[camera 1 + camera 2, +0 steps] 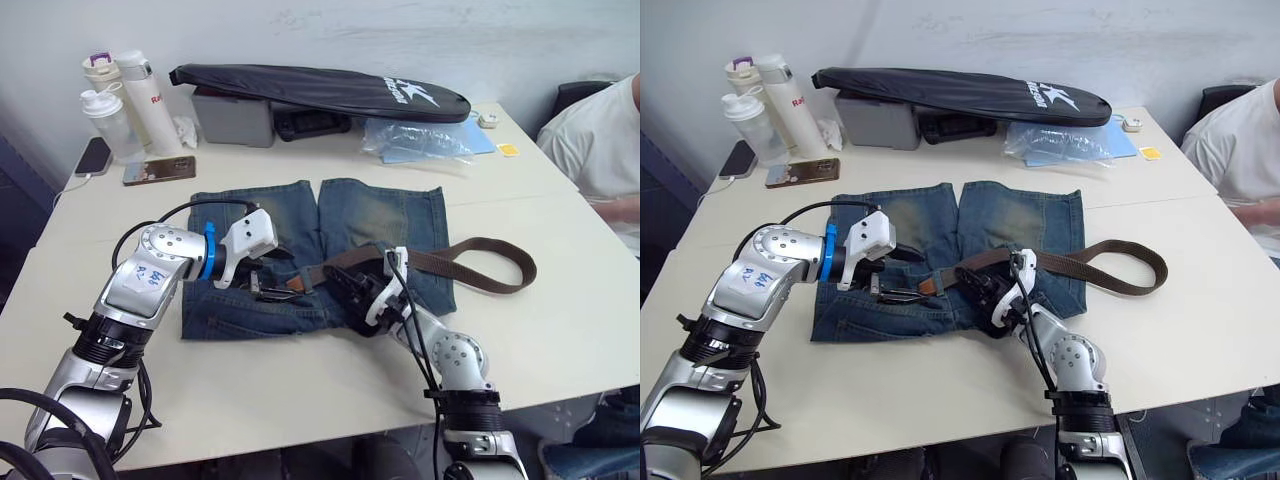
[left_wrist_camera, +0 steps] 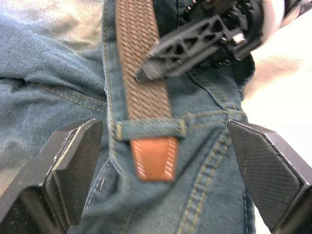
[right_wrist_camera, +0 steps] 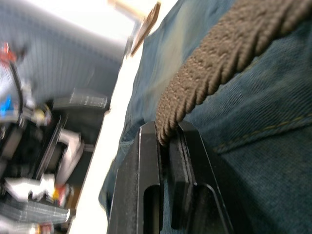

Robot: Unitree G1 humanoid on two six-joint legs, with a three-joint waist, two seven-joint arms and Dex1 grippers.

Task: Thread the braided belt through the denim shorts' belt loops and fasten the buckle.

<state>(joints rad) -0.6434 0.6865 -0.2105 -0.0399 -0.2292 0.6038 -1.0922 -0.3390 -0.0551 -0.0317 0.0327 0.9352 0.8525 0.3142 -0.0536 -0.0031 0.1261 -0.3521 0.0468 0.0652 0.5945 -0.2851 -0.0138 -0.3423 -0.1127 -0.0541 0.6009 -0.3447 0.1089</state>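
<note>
The shorts (image 1: 318, 255) lay flat on the table (image 1: 560, 330), waistband toward the robot, with the belt (image 1: 470, 265) running across that band and looping away to the right of the right gripper (image 1: 992, 292). That gripper was pinching the braided strap edgewise between its pressed-together fingers (image 3: 146, 195), apparently to feed it leftward along the waistband. Directly ahead of the left gripper (image 2: 161, 161), whose fingers (image 2: 73, 165) were spread wide on either side, the smooth tan tip (image 2: 155, 158) of the belt poked out from under one belt loop (image 2: 148, 129), so at least that loop looked threaded. The spread seemed meant to straddle the tip, ready to take it and draw it on. The tip sat just in front of the left gripper and between its fingers, not touched. I could not make out the buckle. Bottles (image 1: 125, 105), a phone (image 1: 160, 170) and a black bag (image 1: 320, 90) stood well beyond both grippers; a person (image 1: 600, 140) sat off to the right.
</note>
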